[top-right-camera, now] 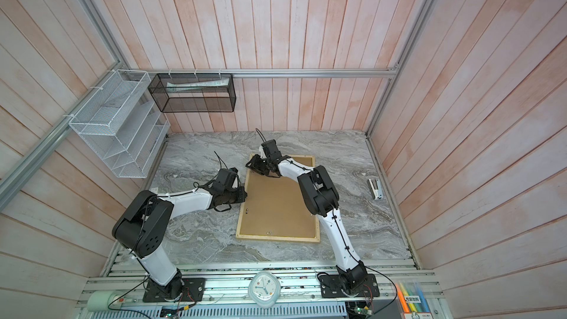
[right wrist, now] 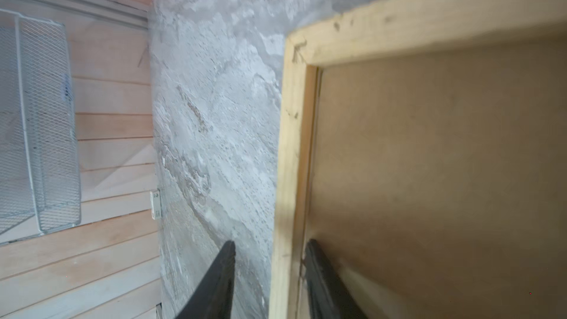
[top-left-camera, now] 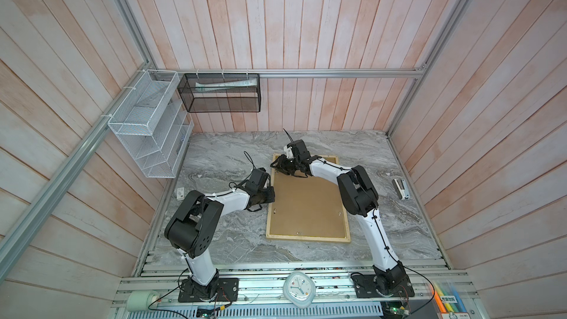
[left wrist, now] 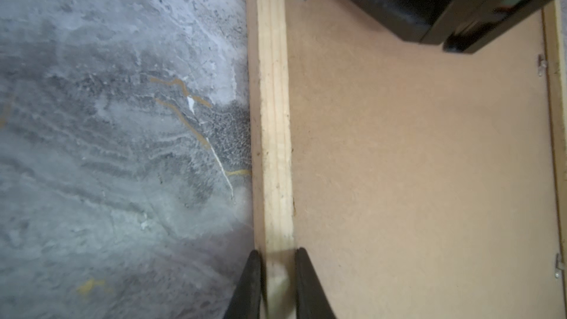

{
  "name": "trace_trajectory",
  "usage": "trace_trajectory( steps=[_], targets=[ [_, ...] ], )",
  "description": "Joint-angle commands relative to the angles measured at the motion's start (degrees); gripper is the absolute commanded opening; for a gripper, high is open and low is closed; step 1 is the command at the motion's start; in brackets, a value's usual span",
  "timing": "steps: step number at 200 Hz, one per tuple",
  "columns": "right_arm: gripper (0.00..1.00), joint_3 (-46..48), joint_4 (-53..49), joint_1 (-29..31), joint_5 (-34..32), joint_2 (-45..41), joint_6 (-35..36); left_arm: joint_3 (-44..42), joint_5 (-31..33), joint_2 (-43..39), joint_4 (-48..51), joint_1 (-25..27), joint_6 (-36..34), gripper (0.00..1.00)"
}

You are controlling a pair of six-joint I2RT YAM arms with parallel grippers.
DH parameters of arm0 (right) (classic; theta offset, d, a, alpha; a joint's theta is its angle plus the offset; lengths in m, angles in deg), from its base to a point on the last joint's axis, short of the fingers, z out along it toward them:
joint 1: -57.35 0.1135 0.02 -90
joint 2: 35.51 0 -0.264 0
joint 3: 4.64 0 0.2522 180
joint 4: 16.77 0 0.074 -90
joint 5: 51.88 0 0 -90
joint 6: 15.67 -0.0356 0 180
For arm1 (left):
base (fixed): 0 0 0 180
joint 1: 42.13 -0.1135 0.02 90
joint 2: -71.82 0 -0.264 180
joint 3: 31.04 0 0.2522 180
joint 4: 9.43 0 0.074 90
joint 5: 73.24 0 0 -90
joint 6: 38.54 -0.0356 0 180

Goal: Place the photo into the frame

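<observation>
On the counter (top-left-camera: 221,154): the frame (top-left-camera: 307,238) lies back-up with the backing board (top-left-camera: 306,204) seated in it; the photo is not visible.
Left gripper (left wrist: 277,251): clamped on the frame's side.
Right gripper (right wrist: 270,241): straddles the frame's corner, loose.
Risk: a one-sided lift could twist or drop the frame.

Very little is legible. Clear box of highlighters (top-left-camera: 446,297), approx. 5 o'clock from frame (top-left-camera: 307,238): pale label w/ one row of dark CJK chars, strokes too small to read for sure. A smaller label sits below it, also illegible. Same in both top views.

Clock (top-left-camera: 299,290), 6 o'clock: hands and coloured dots on the face, no digits made out.

Small white tag (top-left-camera: 179,193) on tabletop, 9 o'clock: dark marks, unreadable. Right wrist view shows it closer, still unreadable.

Pale tube (top-left-camera: 227,85) in black mesh basket (top-left-camera: 224,106), 11 o'clock: greenish print along it, too blurred to read.
</observation>
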Motion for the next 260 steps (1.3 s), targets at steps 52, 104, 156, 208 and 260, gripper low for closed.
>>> trace_trajectory(
  steps=[52,104,156,208,260],
  targets=[
    [0.39,2.08,-2.88,0.70,4.65,0.99,2.48,0.09,-4.02,0.10,5.30,0.66,0.37,0.17],
    [0.39,2.44,-3.04,0.75,5.37,0.76,2.63,0.53,-4.07,0.47,5.16,0.50,0.37,0.17],
    [0.41,2.58,0.25,-1.74,6.60,-2.76,4.52,0.36,-2.95,0.20,5.54,-0.04,1.21,0.17],
    [0.43,25.46,19.01,-5.79,1.26,-19.88,2.27,0.26,-0.56,0.24,4.70,-0.82,3.92,0.15],
    [0.43,42.19,23.52,-10.10,-2.48,-33.01,2.84,1.61,-0.76,2.27,2.75,-2.76,7.48,0.16]
  ],
)
